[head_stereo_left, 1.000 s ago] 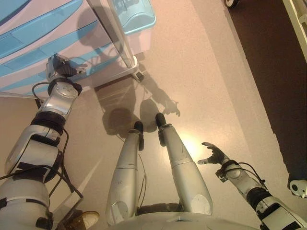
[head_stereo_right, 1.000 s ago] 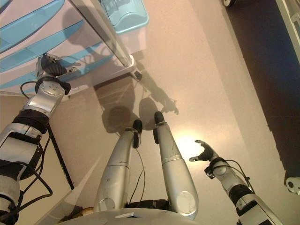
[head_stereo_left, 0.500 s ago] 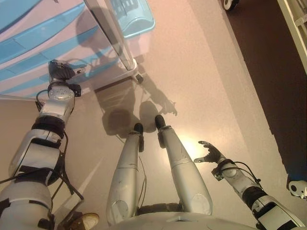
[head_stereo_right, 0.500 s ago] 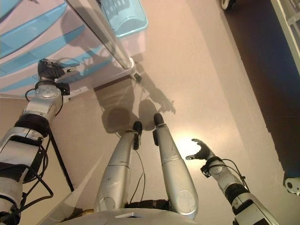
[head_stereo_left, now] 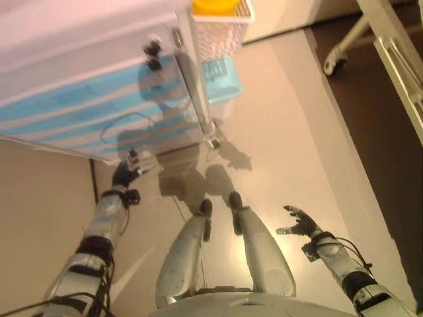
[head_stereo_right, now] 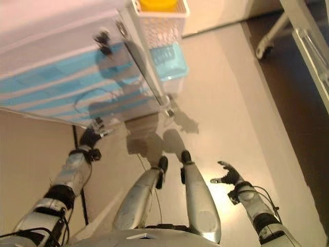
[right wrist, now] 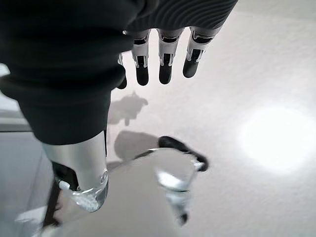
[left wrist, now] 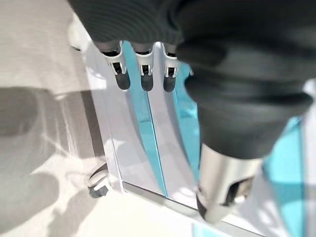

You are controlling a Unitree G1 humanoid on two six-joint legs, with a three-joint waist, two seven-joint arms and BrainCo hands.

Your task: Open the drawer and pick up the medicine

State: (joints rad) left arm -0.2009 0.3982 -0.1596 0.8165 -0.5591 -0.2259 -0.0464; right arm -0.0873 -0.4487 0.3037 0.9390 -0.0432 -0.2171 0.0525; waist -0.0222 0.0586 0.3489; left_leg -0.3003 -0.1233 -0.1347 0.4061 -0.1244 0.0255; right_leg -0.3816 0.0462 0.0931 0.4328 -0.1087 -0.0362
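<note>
A white cart with pale blue drawer fronts stands at the upper left, and its drawers look closed. My left hand hovers at the cart's bottom front edge. In the left wrist view its fingers are relaxed beside the blue drawer fronts and hold nothing. My right hand hangs open over the floor at the lower right, far from the cart, and it is empty in the right wrist view. No medicine shows in any view.
A white wire basket holding something yellow hangs on the cart's right side, with a pale blue bin below it. A pale frame on a caster stands at the upper right over darker floor.
The camera has tilted up, so more of the cart and the basket now show. My left hand sits a little higher against the cart, at its bottom edge. The right hand is much the same.
</note>
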